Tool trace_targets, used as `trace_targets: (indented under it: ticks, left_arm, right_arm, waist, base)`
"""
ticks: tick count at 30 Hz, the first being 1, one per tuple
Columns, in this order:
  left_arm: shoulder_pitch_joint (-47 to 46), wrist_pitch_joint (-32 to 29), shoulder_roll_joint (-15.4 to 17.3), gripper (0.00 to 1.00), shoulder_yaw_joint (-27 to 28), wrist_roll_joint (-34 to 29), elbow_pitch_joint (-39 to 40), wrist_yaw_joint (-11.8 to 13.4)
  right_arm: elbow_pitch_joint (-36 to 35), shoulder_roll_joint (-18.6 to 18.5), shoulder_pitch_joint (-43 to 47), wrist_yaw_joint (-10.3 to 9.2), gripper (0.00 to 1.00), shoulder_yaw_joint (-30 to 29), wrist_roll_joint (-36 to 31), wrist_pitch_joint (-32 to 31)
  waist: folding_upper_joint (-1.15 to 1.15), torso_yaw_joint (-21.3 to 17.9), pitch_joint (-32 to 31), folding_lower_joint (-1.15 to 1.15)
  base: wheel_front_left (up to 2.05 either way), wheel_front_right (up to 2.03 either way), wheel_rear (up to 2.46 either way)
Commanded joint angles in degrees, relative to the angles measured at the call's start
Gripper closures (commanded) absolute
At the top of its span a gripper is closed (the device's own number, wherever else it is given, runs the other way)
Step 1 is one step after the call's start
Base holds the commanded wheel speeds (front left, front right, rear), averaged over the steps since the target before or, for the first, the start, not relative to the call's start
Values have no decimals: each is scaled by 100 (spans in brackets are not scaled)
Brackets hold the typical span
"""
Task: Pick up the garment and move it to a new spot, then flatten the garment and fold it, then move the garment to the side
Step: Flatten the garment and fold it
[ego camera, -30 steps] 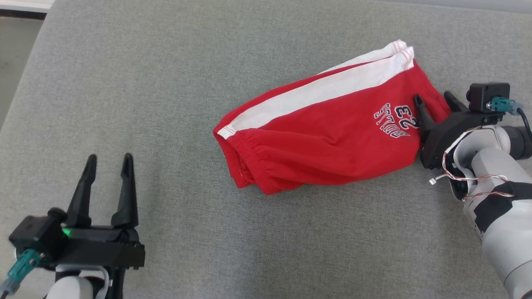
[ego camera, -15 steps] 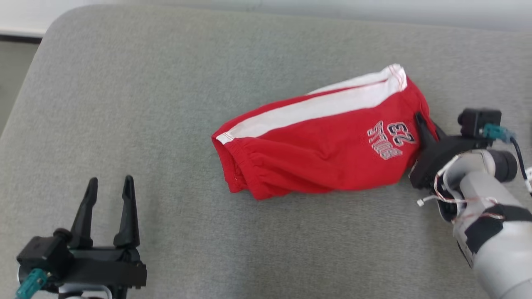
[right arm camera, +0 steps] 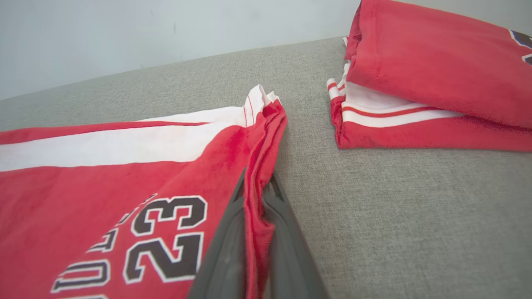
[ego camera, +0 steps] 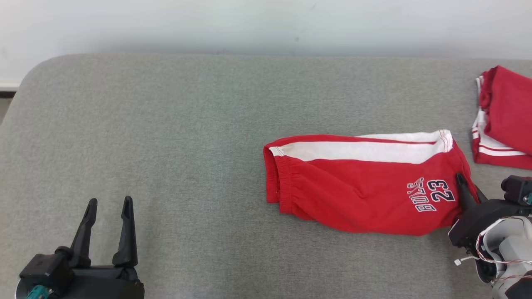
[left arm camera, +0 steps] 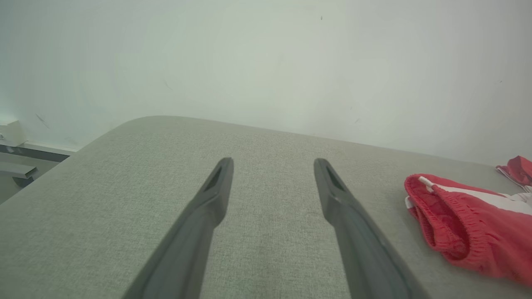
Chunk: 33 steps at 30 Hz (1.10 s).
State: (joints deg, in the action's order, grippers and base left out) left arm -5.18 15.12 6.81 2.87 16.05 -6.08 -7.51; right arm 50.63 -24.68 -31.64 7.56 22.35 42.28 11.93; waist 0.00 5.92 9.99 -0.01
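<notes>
My right end effector (right arm camera: 257, 180) was pressed together, pinching the leg-hem edge of the red shorts (ego camera: 357, 195) beside the printed number. The shorts lay flat on the grey surface (ego camera: 166, 145), right of centre, doubled lengthwise, white stripe toward the wall. Another folded red garment (ego camera: 505, 112) sat near, farther right. My left end effector (ego camera: 109, 201) hung spread and empty, well apart at the lower left. I judged this the move of the garment, probably to the side. The next move called for lifting or dragging gently so the fold held and the hem did not slip.
</notes>
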Motion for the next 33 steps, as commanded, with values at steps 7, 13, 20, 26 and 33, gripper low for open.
trace_targets:
  ticks: [7,13,20,26,33]
  left_arm:
    - [108,-1,-8,0,2,-45,7,8]
    - [168,-1,-17,0,28,-45,-39,8]
    - [173,-1,-66,0,33,-57,-18,8]
    - [51,-1,-152,0,-30,-8,-27,8]
    - [-61,-1,-202,0,-102,52,-101,8]
  right_arm:
    - [-327,141,-73,-15,100,-131,-226,64]
    - [-915,410,-77,-15,100,-33,-422,90]
    - [-1558,812,33,-15,100,188,-716,-28]
    - [-1715,1461,188,-15,100,196,-994,-54]
    - [-1536,1983,380,-15,100,240,-1087,41]
  waist:
    - [0,-114,-132,1]
    - [0,-68,-256,1]
    - [0,29,-289,1]
    - [0,253,-206,1]
    - [0,557,-84,1]
  base:
    - [0,0,0]
    - [0,0,0]
    - [0,0,0]
    - [0,0,0]
    - [0,0,0]
